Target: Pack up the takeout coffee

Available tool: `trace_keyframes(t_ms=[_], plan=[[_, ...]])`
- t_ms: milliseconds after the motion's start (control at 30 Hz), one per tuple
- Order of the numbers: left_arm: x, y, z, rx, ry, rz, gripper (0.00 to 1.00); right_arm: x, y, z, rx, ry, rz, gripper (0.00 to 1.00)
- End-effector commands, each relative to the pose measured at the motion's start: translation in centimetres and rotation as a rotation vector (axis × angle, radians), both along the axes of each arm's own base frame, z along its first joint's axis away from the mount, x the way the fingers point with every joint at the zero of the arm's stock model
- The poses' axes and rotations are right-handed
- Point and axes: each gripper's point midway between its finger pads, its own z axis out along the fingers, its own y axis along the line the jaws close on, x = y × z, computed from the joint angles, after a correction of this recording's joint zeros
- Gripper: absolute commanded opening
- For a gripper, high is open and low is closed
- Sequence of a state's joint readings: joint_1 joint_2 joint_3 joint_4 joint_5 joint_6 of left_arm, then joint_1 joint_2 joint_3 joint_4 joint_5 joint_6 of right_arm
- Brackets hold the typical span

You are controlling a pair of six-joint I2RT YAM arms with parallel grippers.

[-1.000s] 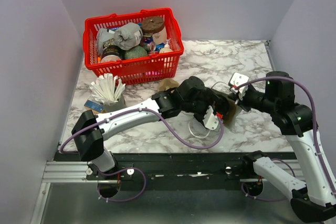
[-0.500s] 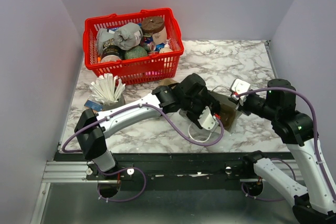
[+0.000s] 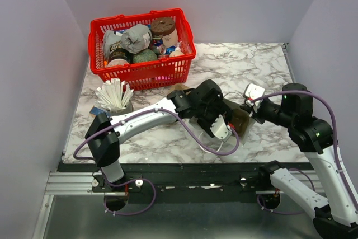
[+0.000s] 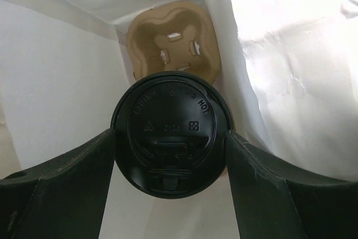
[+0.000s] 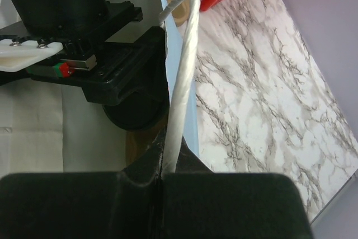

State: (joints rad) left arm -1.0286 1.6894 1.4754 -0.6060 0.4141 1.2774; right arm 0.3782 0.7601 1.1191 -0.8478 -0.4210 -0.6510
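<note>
Worktop (image 3: 268, 65): marble, carrying a red basket (image 3: 142, 74) of mixed goods at upper left and a cup of stirrers (image 3: 114, 102) at left. Neither is involved.

Left arm (image 3: 140, 121): stretched from lower left toward frame centre. Over the last second its elbow has shifted right and its wrist has advanced into the mouth of the bag (image 3: 241, 120).

Right arm (image 3: 302, 116): has settled slightly lower at the bag's right side.

Bag: the left wrist view shows white inner walls on both sides, so the left gripper (image 4: 170, 138) is inside.

Cup carrier (image 4: 170, 40): brown cardboard, at the far end of the bag, just beyond the cup, upper centre of that view.

Takeout coffee (image 4: 170, 132): only its black lid shows, centred in the left wrist view. The fingers (image 4: 72, 183) stand wide and press on both sides, clamped on it.

Bag handle (image 5: 184, 71): white cord, pinched in the right gripper (image 5: 162, 174), whose fingers are together on it.

Assessment: the advance has brought the cup inside the bag and lined it up with a carrier pocket. Seating and release appear not yet done.
</note>
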Motion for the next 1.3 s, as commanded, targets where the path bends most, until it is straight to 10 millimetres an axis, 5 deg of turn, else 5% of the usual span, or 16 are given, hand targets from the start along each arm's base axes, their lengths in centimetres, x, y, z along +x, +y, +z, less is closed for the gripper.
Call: trace_keyframes(t_ms=[0, 500, 933, 1267], plan=[[1.7, -0.4, 0.3, -0.028, -0.079, 0.057, 0.00, -0.5, 0.8, 1.4, 0.034, -0.039, 0.041, 0.01], [4.5, -0.3, 2.2, -0.184, -0.016, 0.335, 0.00, -1.5, 1.2, 0.8, 0.072, 0.018, 0.046, 0.01], [5.4, 0.8, 0.5, -0.134, 0.031, 0.422, 0.00, -1.5, 2.2, 2.7, 0.177, 0.129, 0.001, 0.00], [5.8, 1.4, 0.4, -0.130, 0.058, 0.490, 0.00, -1.6, 1.7, 1.9, 0.165, 0.183, -0.040, 0.01]])
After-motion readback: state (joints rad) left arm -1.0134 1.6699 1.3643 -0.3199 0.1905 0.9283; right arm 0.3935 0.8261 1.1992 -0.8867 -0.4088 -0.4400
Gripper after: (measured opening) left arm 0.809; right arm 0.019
